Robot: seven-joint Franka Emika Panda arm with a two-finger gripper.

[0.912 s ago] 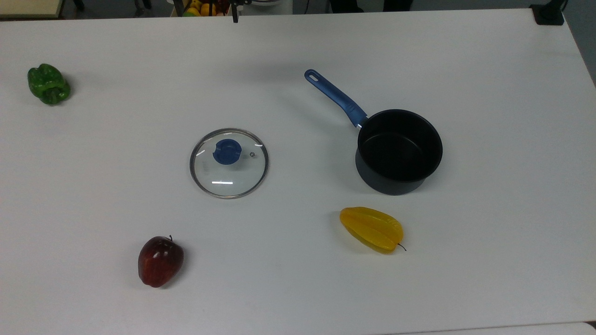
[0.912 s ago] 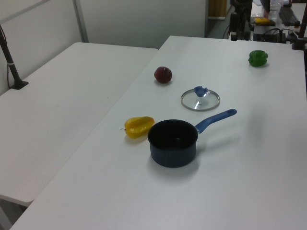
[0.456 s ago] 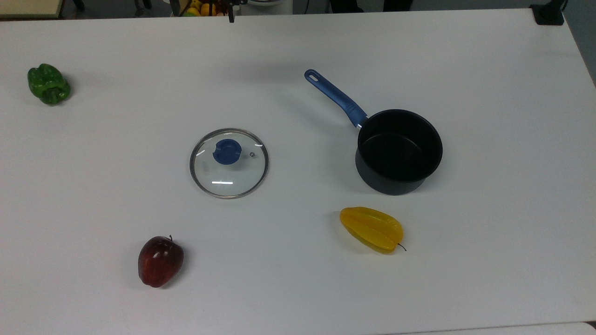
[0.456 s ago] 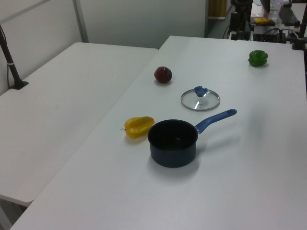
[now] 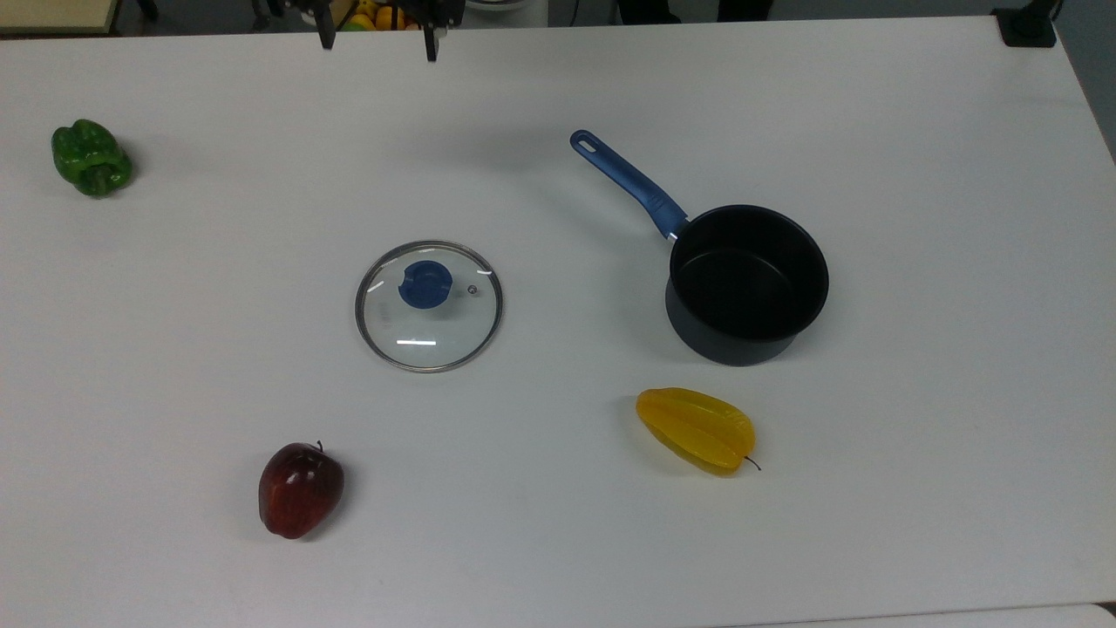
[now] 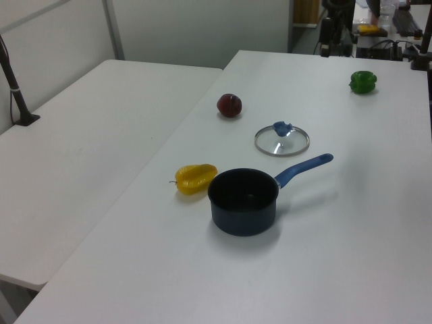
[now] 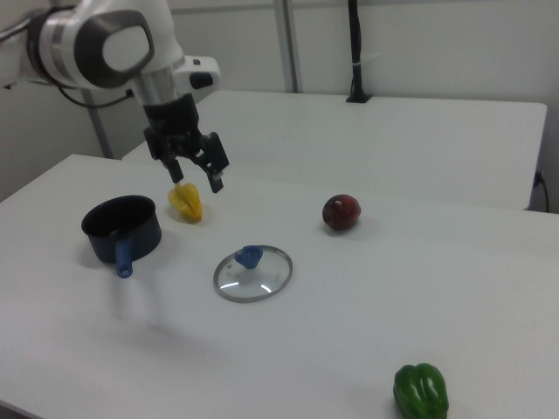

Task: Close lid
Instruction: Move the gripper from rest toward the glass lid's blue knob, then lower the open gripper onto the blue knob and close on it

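Top view, gripper: the gripper (image 5: 377, 37) pokes in at the top edge, fingers spread wide apart with nothing between them.
Top view, lid: the lid (image 5: 429, 305) lies flat on the white table (image 5: 558, 541), well below the jaws in this picture and a bit to the top view's right of them. Blue knob (image 5: 425, 283) facing up, not on the pot.
Top view, pot: the black saucepan (image 5: 747, 283) stands uncovered and empty, far off to the top view's right of the jaws, its blue handle (image 5: 628, 182) pointing back toward them.
Top view, clutter: green bell pepper (image 5: 91, 158) to the top view's left of the jaws, red apple (image 5: 300, 489) way below them past the lid, yellow starfruit (image 5: 696, 429) just under the pot. Bare table between jaws and lid.
Left view, lid: sits between apple (image 6: 229, 105) and pot handle (image 6: 303, 169), clear of both. The lid (image 6: 281, 140) is beyond the saucepan (image 6: 244, 201) here; starfruit (image 6: 196, 179) almost touches the pot's wall. Pepper (image 6: 362, 82) is off near the far corner.
Right view, gripper: hangs in the air, gripper (image 7: 198, 181) splayed and holding nothing, pointing down.
Right view, what's near the jaws: starfruit (image 7: 185, 202) shows right behind them, saucepan (image 7: 121, 229) down to the right view's left.
Right view, lid: the lid (image 7: 252, 273) is below the jaws, slightly to the right view's right, flat on the table. Apple (image 7: 341, 212) sits farther that way, pepper (image 7: 420, 392) far off in the bottom corner.
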